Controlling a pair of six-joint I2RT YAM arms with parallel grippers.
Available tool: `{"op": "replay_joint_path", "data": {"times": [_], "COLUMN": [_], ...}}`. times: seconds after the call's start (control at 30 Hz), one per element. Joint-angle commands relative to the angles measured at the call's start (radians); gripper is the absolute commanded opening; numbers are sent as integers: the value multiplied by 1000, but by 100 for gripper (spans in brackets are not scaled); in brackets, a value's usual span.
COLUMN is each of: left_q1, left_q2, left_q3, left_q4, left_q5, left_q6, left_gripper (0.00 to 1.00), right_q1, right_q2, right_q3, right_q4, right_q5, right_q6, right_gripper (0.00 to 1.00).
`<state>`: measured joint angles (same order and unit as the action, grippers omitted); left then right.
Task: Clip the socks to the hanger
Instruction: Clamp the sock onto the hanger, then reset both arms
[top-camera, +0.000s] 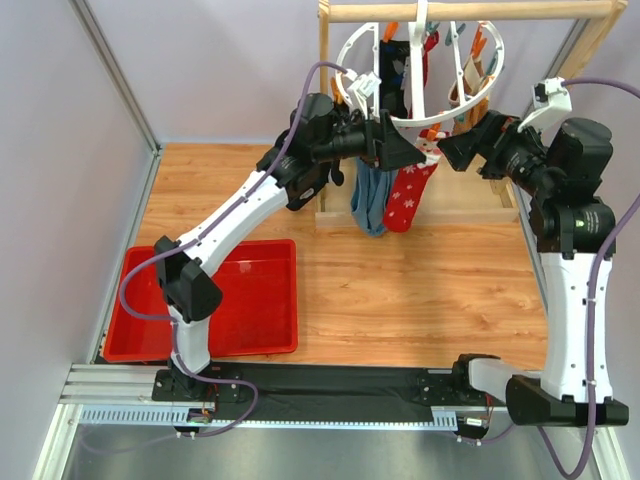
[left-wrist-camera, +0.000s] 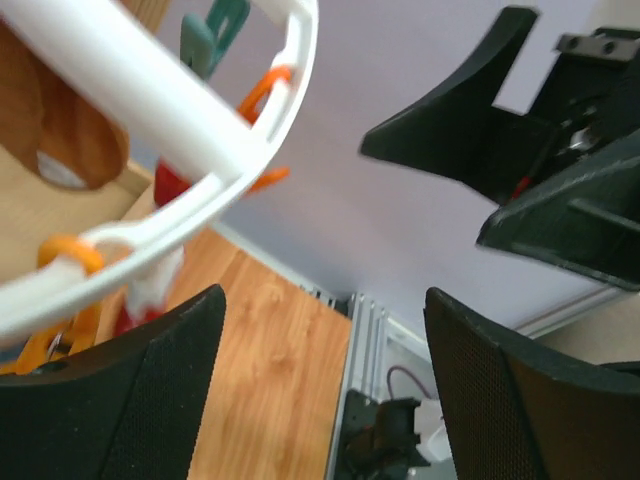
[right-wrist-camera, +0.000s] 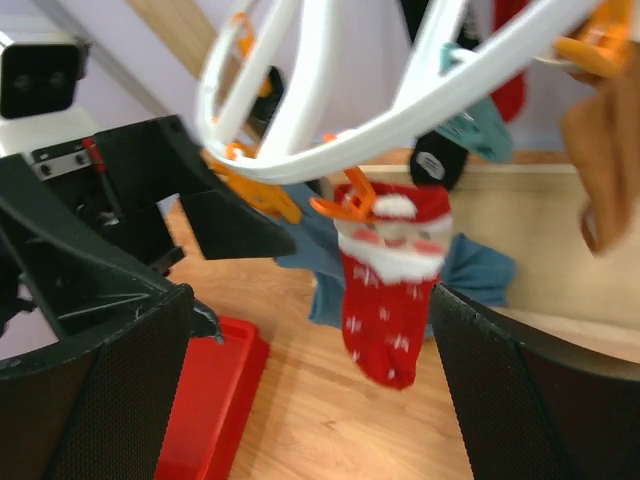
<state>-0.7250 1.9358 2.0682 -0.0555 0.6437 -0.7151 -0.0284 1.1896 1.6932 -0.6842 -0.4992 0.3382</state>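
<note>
Right fingers (right-wrist-camera: 100, 400) beside red sock (right-wrist-camera: 388, 300), white hanger (right-wrist-camera: 330, 140)

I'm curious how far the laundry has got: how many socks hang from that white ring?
5 plainly: a blue sock and a red Christmas sock, side by side under the hanger, plus a black, a brown and another red one. There may be more, partly hidden.

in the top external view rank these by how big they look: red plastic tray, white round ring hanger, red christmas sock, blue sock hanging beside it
1. Red plastic tray, clearly largest.
2. White round ring hanger.
3. Red Christmas sock and blue sock look about alike, and they partly overlap, so I will not rank them against each other.
</note>
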Motion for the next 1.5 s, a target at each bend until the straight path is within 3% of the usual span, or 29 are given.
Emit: {"op": "replay_joint_path", "data": {"times": [0.0,0.13,0.3,0.5,0.63,0.67,0.73,0.77,0.83,0.93,1.03,1.07,1.1,1.2,1.27,1.33,1.37,1.47], "left_q1": [2,-14,-27,-27,-1,50,111,166,196,200,200,200,200,200,200,200,200,200], "left_q2": [-136,-291,-536,-909,-1089,-1135,-1322,-1394,-1598,-1828,-2067,-2031,-2023,-2046,-2060,-2062,-2060,-2046], "left_q3": [-65,-206,-379,-669,-848,-958,-1084,-1208,-1313,-1492,-1696,-1732,-1755,-1869,-1995,-2132,-2187,-2205], "left_q4": [-84,-139,-335,-535,-668,-669,-601,-566,-489,-419,-314,-288,-247,-50,233,398,577,595], "left_q5": [-53,-114,-217,-521,-737,-731,-657,-620,-585,-549,-501,-472,-393,-327,-297,-291,-299,-268], "left_q6": [52,106,177,296,287,275,214,198,143,59,-55,-55,-67,-156,-219,-309,-398,-379], "left_gripper": [89,90,87,89,91,92,93,93,95,96,96,96,95,95,94,95,95,95], "right_q1": [2,1,2,24,191,232,347,404,438,466,469,469,469,481,508,513,513,512], "right_q2": [-51,-105,-197,-229,-219,-223,-284,-321,-461,-714,-966,-1178,-1264,-1129,-1121,-1166,-1186,-1245], "right_q3": [34,-22,-257,-505,-656,-691,-833,-896,-1040,-1403,-1581,-1674,-1717,-1788,-1787,-1784,-1782,-1776], "right_q4": [-155,-259,-247,-209,-92,-22,91,253,415,745,805,783,750,914,881,803,769,632], "right_q5": [236,338,236,163,200,203,206,183,186,226,281,318,326,287,367,418,450,497], "right_q6": [-59,-68,-50,-9,60,71,105,143,208,330,415,438,447,459,429,400,397,413], "right_gripper": [100,100,100,100,100,100,100,100,100,100,100,100,100,100,100,100,100,100]}}
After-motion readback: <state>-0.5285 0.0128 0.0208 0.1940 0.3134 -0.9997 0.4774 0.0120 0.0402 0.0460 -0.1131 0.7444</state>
